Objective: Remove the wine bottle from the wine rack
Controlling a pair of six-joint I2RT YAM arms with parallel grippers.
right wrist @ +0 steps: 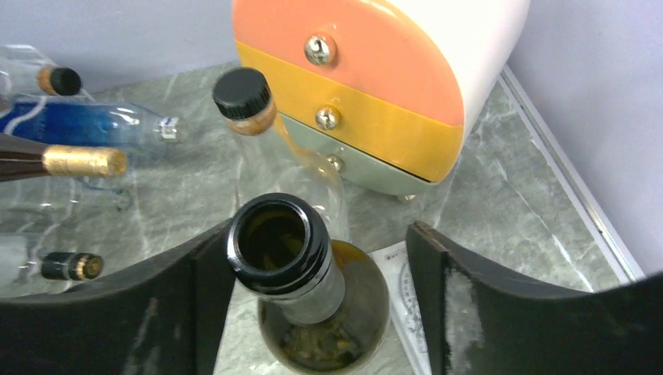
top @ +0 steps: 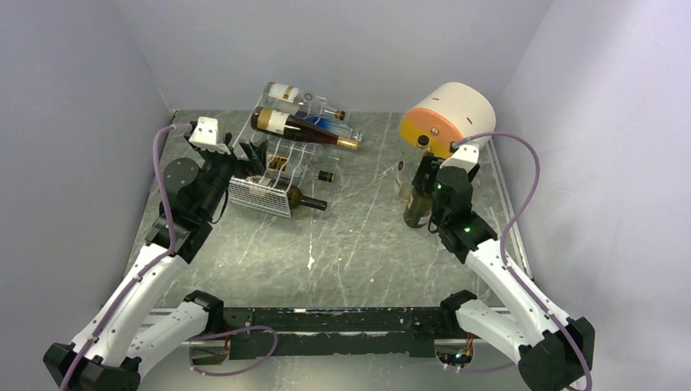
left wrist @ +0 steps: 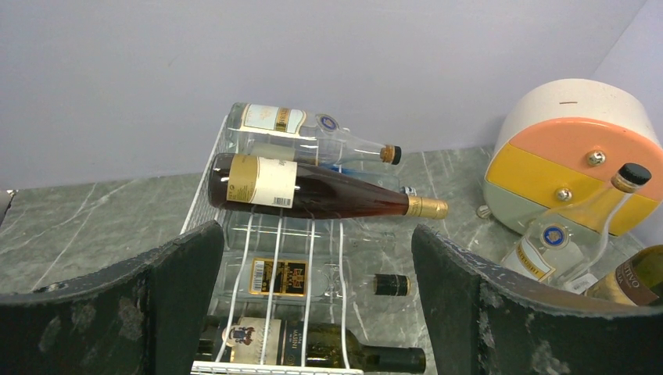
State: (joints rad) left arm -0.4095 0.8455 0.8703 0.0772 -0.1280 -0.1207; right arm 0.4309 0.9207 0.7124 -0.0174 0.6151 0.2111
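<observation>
Surface: green-grey marbled surface (top: 358,244), walled at left, far and right; a metal rail (right wrist: 582,195) lines its right edge.
Wine rack: white wire wine rack (top: 259,195) with a fine mesh near end, at far left. Bottles lie across it, necks pointing right, among them a dark brown bottle with gold foil (top: 301,129).
Wine bottle: olive-green glass wine bottle (right wrist: 328,312), uncapped, upright on the surface at right, well apart from the rack.
Right tool (right wrist: 317,234): open, fingers either side of the bottle's neck, with a gap at the right one.
Left tool (left wrist: 318,234): open wide, holding nothing, facing the rack.
Neighbours: clear black-capped bottle (right wrist: 246,101) just beyond the green bottle; white rounded drawer box banded orange, yellow and pale green (top: 452,114) at far right.
Open room: bare surface between rack and standing bottle.
</observation>
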